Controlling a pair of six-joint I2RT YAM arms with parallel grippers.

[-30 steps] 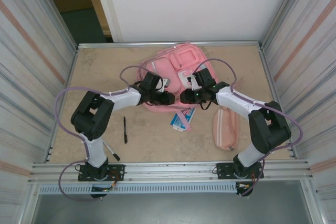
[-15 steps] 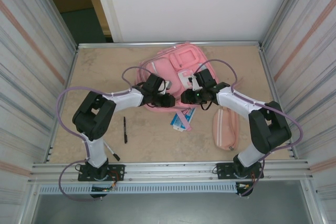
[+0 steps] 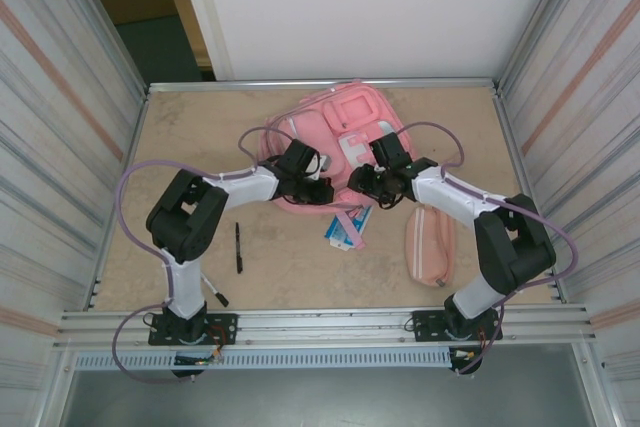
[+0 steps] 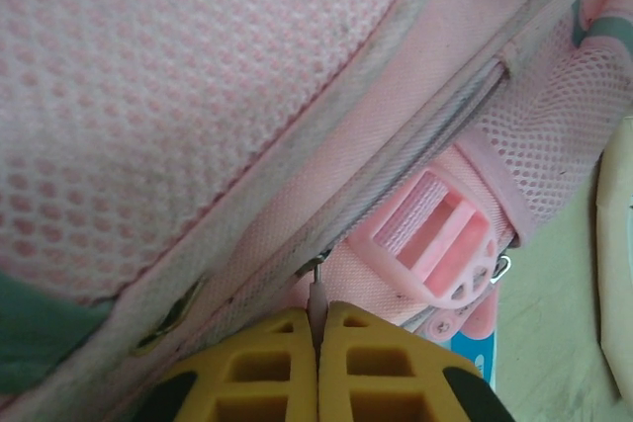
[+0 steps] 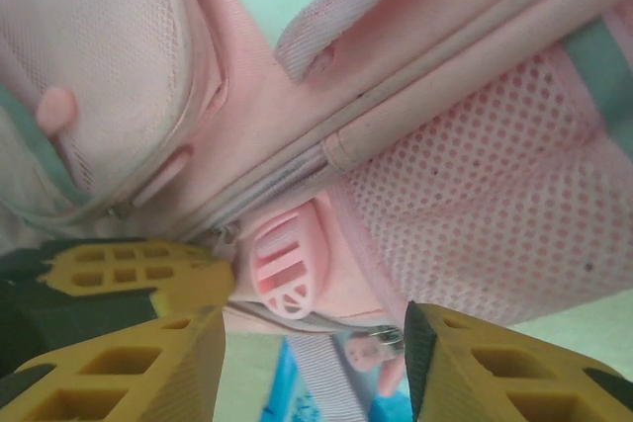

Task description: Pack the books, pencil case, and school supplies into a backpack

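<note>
Nearest us, a pen (image 3: 238,247) and the pencil case (image 3: 428,245) lie on the tabletop (image 3: 200,147), short of the backpack (image 3: 335,122). At the backpack's near edge our left pincer (image 4: 316,315) is pinching the zip pull (image 4: 316,284), and the zip runs along that edge. The right pincer (image 5: 316,328) is spread just beside. Since a second ago our left arm has edged rightward.

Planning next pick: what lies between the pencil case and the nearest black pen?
Top view: the blue-and-white packet, crossed by a pink backpack strap.

Pink mesh-patterned backpack (image 3: 340,112), pale-pink pencil case (image 3: 428,245).
</note>
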